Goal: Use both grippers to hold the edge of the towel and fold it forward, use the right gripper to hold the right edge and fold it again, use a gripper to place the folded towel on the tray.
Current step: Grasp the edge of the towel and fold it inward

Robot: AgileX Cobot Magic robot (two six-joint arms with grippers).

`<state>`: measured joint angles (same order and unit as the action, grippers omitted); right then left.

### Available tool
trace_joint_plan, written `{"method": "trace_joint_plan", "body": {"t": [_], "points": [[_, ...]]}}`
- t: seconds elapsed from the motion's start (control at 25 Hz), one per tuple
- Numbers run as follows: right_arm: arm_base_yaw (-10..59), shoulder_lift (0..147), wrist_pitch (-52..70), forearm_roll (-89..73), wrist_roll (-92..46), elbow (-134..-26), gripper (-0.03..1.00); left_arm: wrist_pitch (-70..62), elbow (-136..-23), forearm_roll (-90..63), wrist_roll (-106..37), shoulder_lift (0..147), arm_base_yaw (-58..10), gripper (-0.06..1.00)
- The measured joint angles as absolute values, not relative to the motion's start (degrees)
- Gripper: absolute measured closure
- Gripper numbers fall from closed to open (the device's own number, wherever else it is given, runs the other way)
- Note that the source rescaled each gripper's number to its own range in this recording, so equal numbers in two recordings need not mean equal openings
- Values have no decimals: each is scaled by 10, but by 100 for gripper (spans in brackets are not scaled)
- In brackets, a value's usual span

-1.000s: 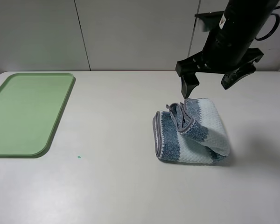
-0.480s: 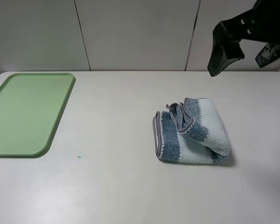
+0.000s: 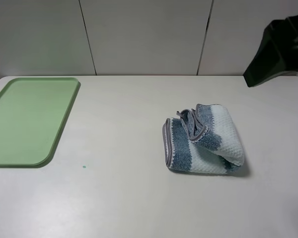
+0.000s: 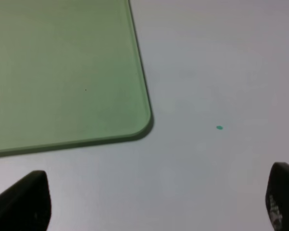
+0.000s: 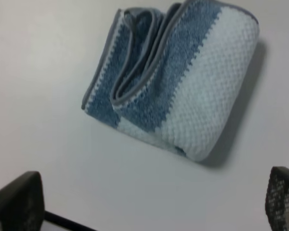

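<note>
The towel (image 3: 203, 139) sits folded (rather loosely) on the tabletop (image 3: 139, 198), well right of the tray (image 3: 25, 119); I'd say only placing remains. The left end effector (image 4: 152, 199) by the tray's corner and the right end effector (image 5: 151, 204) far from the tray are both spread, holding nothing

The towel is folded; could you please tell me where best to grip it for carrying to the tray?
Probably the end of the towel nearest the tray, where the grey hems stack: come straight down and pinch all layers there. Gripping the rounded opposite fold would likely let those loose ends sag open.
</note>
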<state>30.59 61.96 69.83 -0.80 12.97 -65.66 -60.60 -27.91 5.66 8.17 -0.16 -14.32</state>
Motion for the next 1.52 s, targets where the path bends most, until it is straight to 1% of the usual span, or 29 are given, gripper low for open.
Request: {"method": "trace_joint_plan", "body": {"t": [0.36, 0.68, 0.76, 0.92, 1.12, 1.24, 1.4, 1.52], "points": [[306, 494, 699, -8, 128, -573, -3, -606, -279, 57, 82, -2, -143, 7], [301, 361, 700, -3, 127, -459, -3, -606, -279, 57, 82, -2, -143, 7], [277, 317, 700, 0, 127, -436, -3, -606, -279, 57, 82, -2, -143, 7], [192, 226, 664, 5, 122, -394, -3, -606, -279, 57, 82, -2, -143, 7], [92, 131, 611, 5, 76, -347, -3, -606, -279, 57, 82, -2, -143, 7], [45, 85, 607, 5, 56, -324, -3, -606, -279, 57, 82, -2, -143, 7], [-6, 24, 605, 7, 44, -294, -3, -606, -279, 57, 82, -2, -143, 7], [-22, -2, 594, 7, 43, -287, -3, -606, -279, 57, 82, -2, -143, 7]]}}
